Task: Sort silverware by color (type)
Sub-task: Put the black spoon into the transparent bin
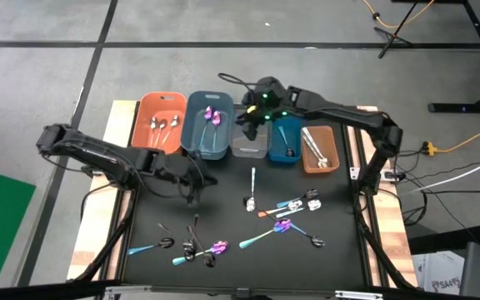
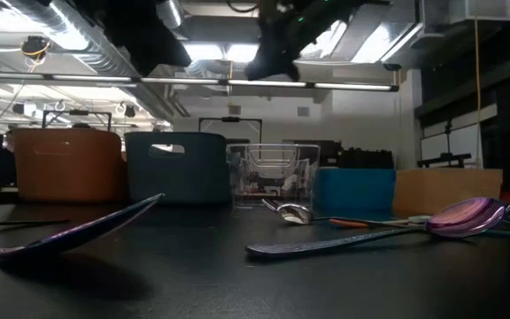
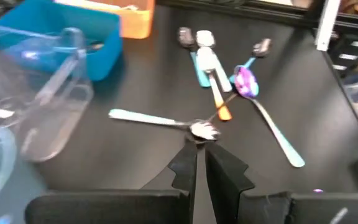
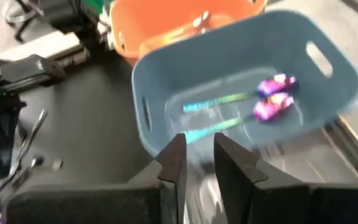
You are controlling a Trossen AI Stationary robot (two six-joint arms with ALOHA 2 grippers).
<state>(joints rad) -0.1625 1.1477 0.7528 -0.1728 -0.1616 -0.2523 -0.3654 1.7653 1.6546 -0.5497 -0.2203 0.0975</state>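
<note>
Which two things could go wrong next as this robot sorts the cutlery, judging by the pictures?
1. The left hand hangs over the black mat near loose spoons that cross each other, such as the iridescent purple spoon with a teal handle over the blue-handled dark spoon; a grasp there might drag both.
2. The right hand hovers where the grey-blue plastic bin meets the clear plastic bin; a drop might land in the wrong one.
</note>
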